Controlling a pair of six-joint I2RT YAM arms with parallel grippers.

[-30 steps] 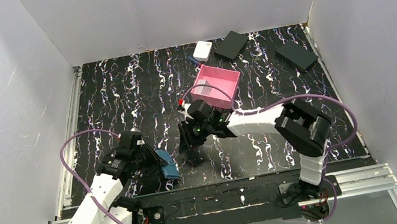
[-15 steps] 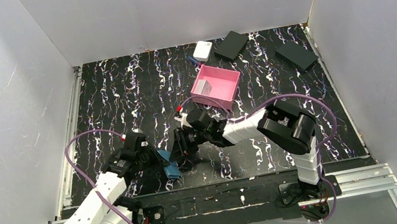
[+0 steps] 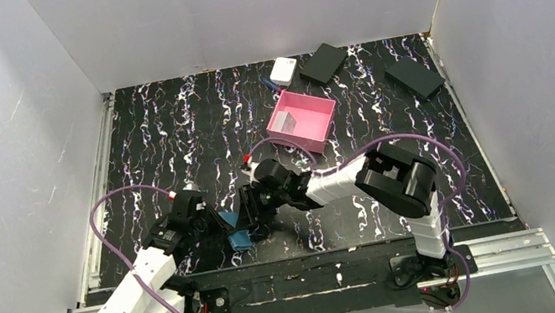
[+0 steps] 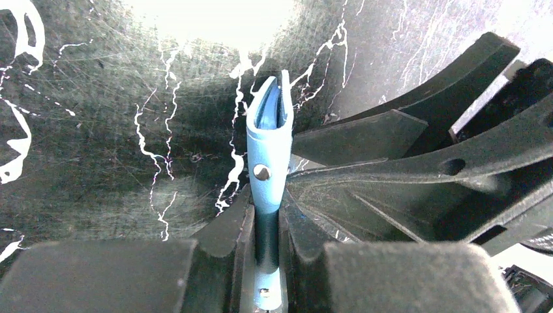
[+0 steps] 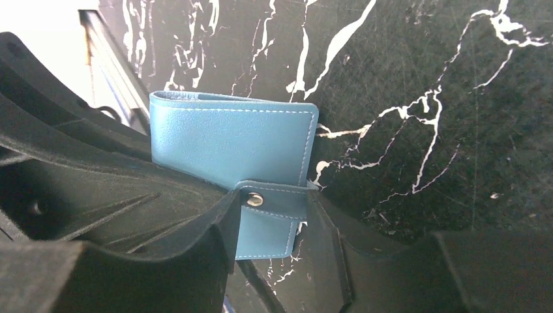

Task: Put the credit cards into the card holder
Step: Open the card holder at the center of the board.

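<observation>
Top view: the wallet [image 3: 237,235] stands on edge at the desk's [image 3: 168,132] near left, between the left fingers [image 3: 214,228] and right fingers [image 3: 248,212]. A pink tray [image 3: 302,118], white box [image 3: 284,70] and black boxes [image 3: 324,62] lie far right.
Left wrist: the left fingers are narrow, pinching the wallet.
Right wrist: the right fingers straddle its snap tab [image 5: 274,199]; whether they grip it, I cannot tell.

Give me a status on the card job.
Done: nothing visibly loaded; the card holder is snapped shut. In hand: the left gripper clamps it while the right gripper straddles its snap tab. Left: unsnap it, then load the greyish card lying in the pink tray.
</observation>
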